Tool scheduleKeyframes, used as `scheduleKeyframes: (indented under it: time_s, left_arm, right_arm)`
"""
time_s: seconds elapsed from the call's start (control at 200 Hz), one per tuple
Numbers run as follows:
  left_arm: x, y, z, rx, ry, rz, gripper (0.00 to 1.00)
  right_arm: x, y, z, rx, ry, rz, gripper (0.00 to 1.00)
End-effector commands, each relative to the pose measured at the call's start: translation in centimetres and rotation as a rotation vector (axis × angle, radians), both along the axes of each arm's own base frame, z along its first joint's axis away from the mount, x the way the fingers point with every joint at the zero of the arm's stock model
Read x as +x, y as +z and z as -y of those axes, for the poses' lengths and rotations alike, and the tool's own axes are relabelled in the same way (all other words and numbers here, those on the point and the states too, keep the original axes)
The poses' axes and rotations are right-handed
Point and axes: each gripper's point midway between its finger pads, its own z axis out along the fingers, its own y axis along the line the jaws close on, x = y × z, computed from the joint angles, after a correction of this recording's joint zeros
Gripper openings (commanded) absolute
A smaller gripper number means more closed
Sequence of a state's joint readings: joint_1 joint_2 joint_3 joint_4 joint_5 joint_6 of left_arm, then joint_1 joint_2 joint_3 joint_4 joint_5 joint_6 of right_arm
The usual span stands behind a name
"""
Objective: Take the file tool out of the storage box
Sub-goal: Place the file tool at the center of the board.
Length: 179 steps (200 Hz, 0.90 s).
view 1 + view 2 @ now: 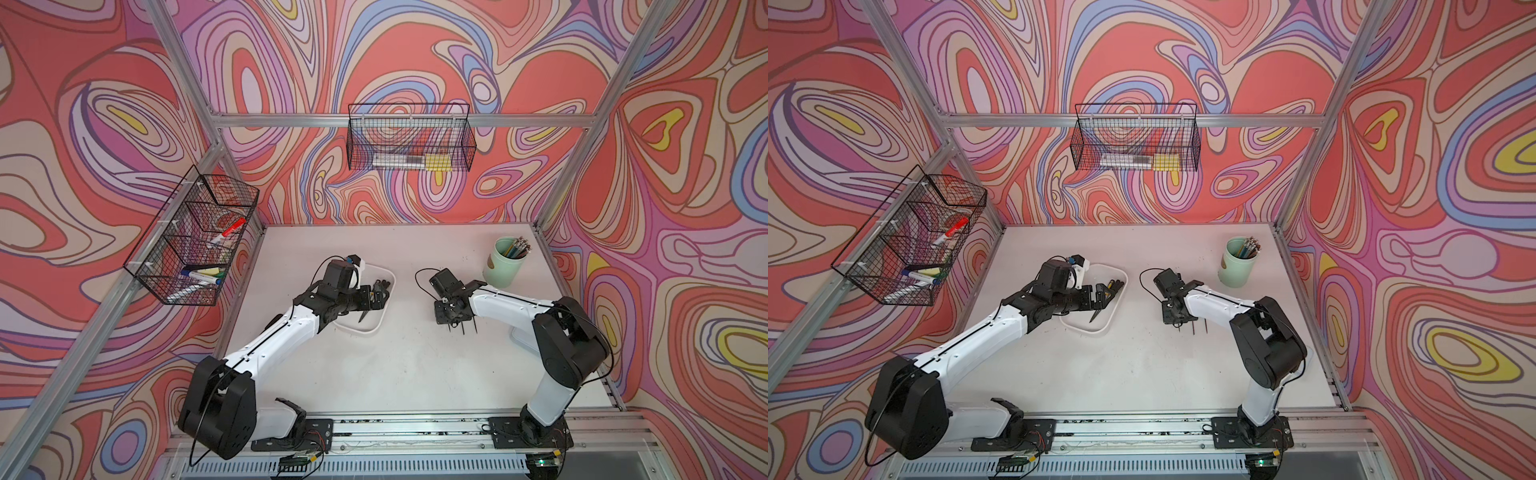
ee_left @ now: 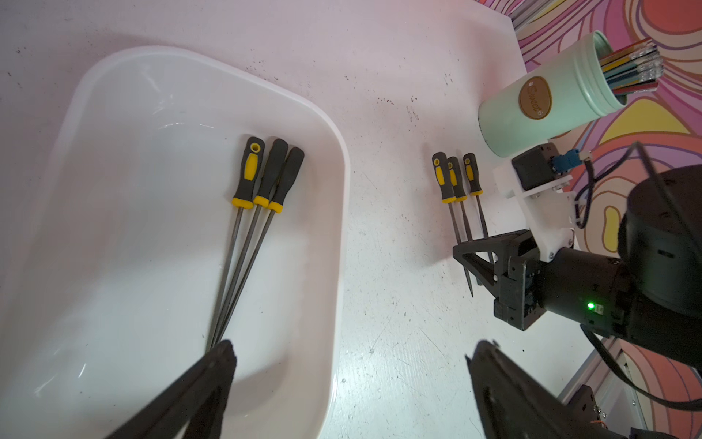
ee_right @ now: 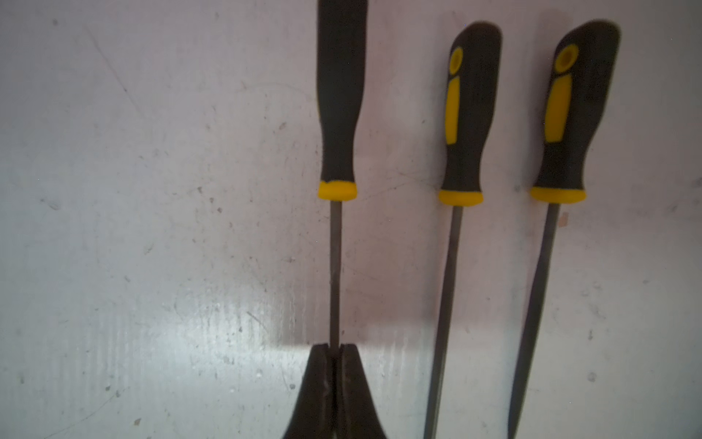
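Pale, scuffed desk (image 1: 374, 374) inside swirl-patterned walls. White storage box (image 2: 133, 190) under the left arm, three yellow-and-black-handled files (image 2: 262, 182) lying side by side in it. Left end effector (image 2: 353, 349) spread wide above their tips, holding nothing. Right end effector (image 3: 334, 351) pinched tight on a fourth file (image 3: 338, 95) by its shaft, outside the box, possibly resting on the desk. Two more files (image 3: 471, 114) just beside it.

The left arm (image 1: 270, 340) covers much of the storage box (image 1: 361, 329) in both top views, only the ends of the files (image 1: 1115, 285) inside showing. In the left wrist view a finger (image 2: 212, 372) of the left gripper (image 2: 353, 349) hides those three files' tips, and the frame crops the box. The soft-focused right wrist view cuts off the handle of the file (image 3: 339, 114) pinched in the right gripper (image 3: 334, 351).
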<state>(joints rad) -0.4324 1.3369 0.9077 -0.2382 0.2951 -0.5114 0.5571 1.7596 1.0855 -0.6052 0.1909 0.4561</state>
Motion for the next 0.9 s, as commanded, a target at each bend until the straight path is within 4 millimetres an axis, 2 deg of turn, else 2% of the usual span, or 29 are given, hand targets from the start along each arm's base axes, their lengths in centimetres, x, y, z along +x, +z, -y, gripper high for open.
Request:
scheduleKeyframes:
  time_s: [0.0,0.391,0.596,0.891]
  left_arm:
    - [-0.4,-0.2,-0.3,0.019,-0.001,0.010,0.99]
    - [-0.5,-0.5,-0.5,0.021,0.006,0.001,0.99]
    - [-0.4,-0.6,-0.5,0.026,0.009,-0.001,0.99]
    - [0.6,-1.6,-1.0,0.084,0.038,-0.012,0.99]
  right_arm:
    - [0.2,-1.4,0.6,-0.019,-0.019,-0.013,0.00]
    - [-0.3,-2.4,1.2,-0.045,-0.028,-0.035,0.00]
    - [-0.5,-2.5,1.3,-0.049,-0.029,-0.042,0.01]
    - [-0.8,-2.1,1.5,-0.046,-0.033,-0.041,0.05]
